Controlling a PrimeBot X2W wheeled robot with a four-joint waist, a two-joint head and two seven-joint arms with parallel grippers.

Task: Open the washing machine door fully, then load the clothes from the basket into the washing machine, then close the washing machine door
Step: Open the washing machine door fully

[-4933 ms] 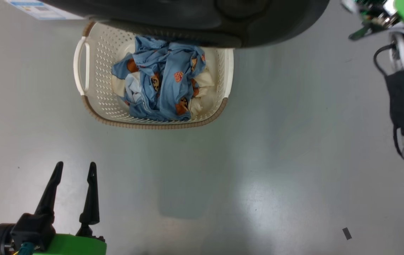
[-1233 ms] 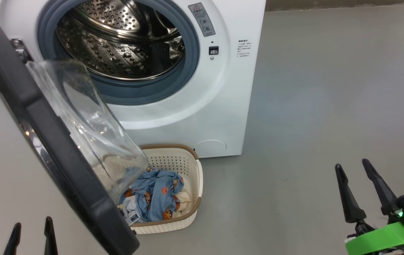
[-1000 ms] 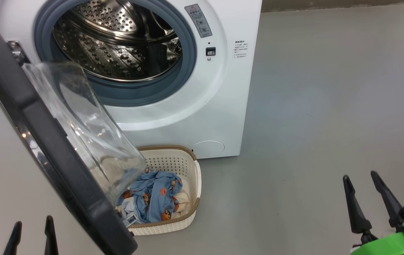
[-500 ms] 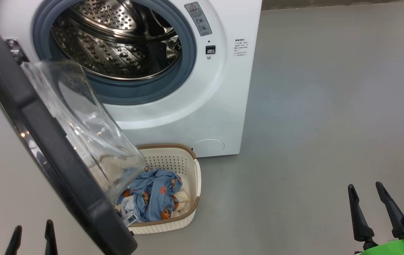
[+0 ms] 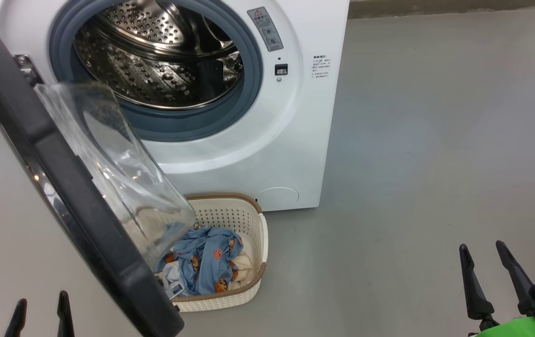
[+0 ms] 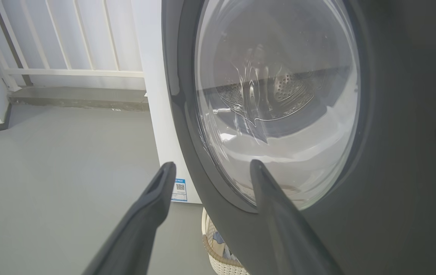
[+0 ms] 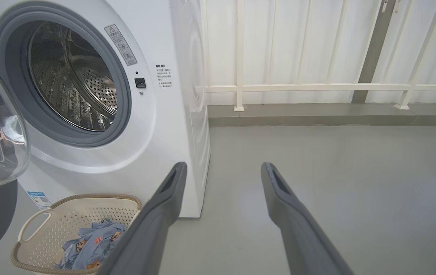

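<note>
The washing machine door is seen swung open at the left, its glass bowl hanging over the basket. The basket is parked against the foot of the washing machine, with the clothes heaped inside. The left fingers are held spread and empty just beside the door's outer face, low near its bottom edge; whether that face is touched cannot be told. The right fingers are likewise spread with nothing between them, well apart from basket and machine, over bare floor. Compared with a second ago, the right fingers are found lower in the head view; door, basket and clothes are unchanged.
</note>
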